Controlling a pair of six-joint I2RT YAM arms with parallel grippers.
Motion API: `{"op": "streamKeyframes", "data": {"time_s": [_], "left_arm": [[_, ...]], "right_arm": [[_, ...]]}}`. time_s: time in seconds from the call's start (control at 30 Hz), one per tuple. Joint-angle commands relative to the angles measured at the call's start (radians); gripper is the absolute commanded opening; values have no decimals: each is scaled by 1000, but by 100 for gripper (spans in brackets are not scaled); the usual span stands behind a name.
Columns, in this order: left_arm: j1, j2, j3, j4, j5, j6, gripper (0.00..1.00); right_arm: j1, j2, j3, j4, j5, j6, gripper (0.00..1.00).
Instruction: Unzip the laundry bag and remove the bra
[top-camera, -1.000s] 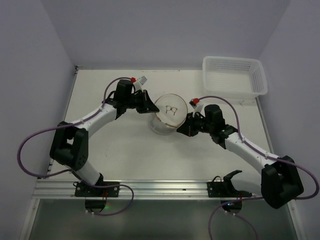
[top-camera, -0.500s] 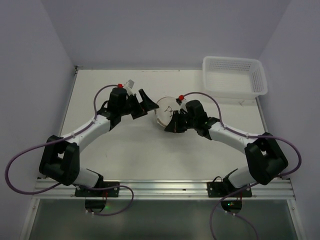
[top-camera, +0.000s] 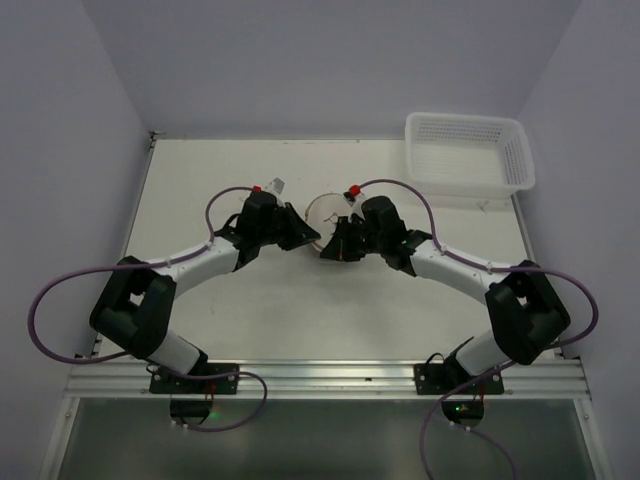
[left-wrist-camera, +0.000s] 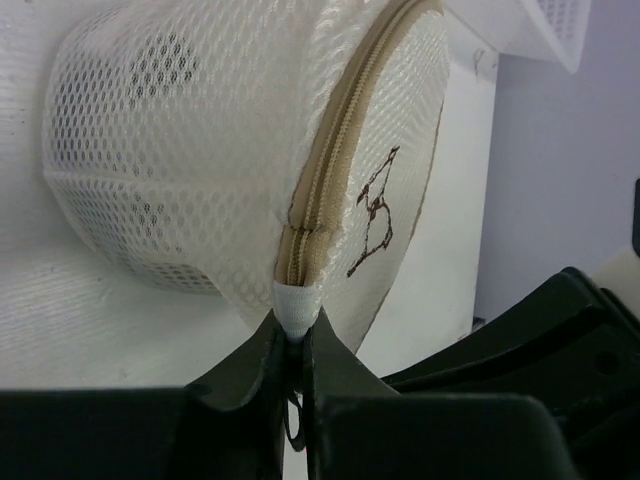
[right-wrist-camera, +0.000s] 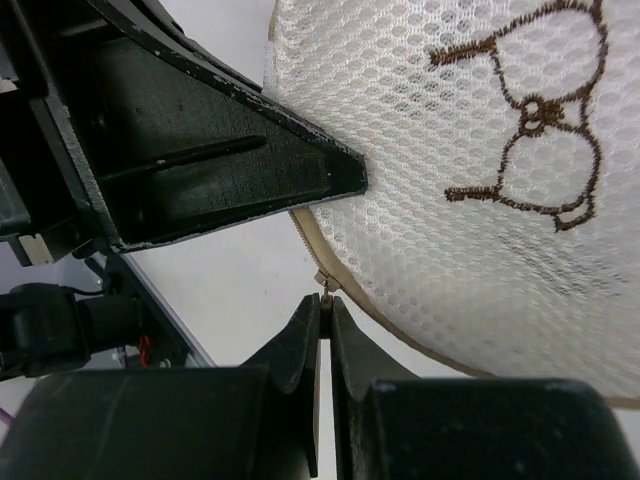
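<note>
Off-white desk (top-camera: 200, 190) carries all items. A white slotted basket (top-camera: 468, 150) stands at its far right corner, well apart from the work.

The laundry bag (top-camera: 325, 212) sits at the middle of the desk, toward the far side, between my two pincers. It is tipped so that its round face with the brown stitched mark (right-wrist-camera: 530, 120) points toward the right arm.

Handling, as I judge it:
- Weight: light. The bag is open mesh over thin hoops.
- Stiffness: the rim hoops hold the dome shape, but the mesh walls are soft and will dent or fold under pressure.
- Behaviour under pull: a bag this light will slide or roll with the slider unless the zip end is anchored.
- Contents: dark patches show through the mesh, but I cannot make out the bra.

My left pincer (left-wrist-camera: 295, 345) is closed down narrow onto the white tab (left-wrist-camera: 297, 300) at the end of the tan zip (left-wrist-camera: 340, 150). This is the anchor point.

My right pincer (right-wrist-camera: 325, 310) is closed tight, with the small zip pull (right-wrist-camera: 323, 283) pinched between its fingertips at the near rim.

Recommended hold points:
1. The tab, to brace the bag.
2. The pull, to run the slider along the rim curve.
3. Never the mesh itself, which may snag or tear.

The pull is small, so I expect it to slip out under a sideways load.
</note>
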Motion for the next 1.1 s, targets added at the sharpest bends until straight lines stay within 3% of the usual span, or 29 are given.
{"op": "streamKeyframes", "data": {"time_s": [0.0, 0.03, 0.13, 0.37, 0.5, 0.67, 0.8, 0.83, 0.87, 0.93, 1.07], "left_arm": [[-2, -1, 42, 39, -37, 20, 5], [1, -4, 44, 33, -37, 25, 0], [38, -15, 38, 19, -3, 54, 0], [145, -15, 82, -65, 171, 227, 0], [213, 63, 177, -192, 308, 368, 0], [236, 206, 417, -324, 299, 509, 0], [236, 325, 519, -273, 308, 433, 20], [236, 336, 527, -250, 313, 383, 35], [236, 341, 532, -230, 317, 353, 42], [236, 335, 524, -183, 322, 298, 60], [236, 236, 412, -159, 299, 266, 84]], "right_arm": [[4, -51, -6, -18, 58, -29, 0], [2, -83, -23, -22, 77, -40, 0], [-42, -151, -89, -77, 131, -69, 0], [-280, -257, -187, -223, 163, -122, 0], [-282, -229, -135, -269, 159, -158, 0], [-199, -182, -92, -179, 35, -121, 0], [-86, -108, -22, -115, -22, -45, 0], [-70, -93, -5, -98, -37, -25, 0], [-58, -58, 26, -66, -53, 15, 0], [-38, -27, 58, -45, -86, 46, 0], [-35, 18, 122, -30, -51, 65, 0]]}}
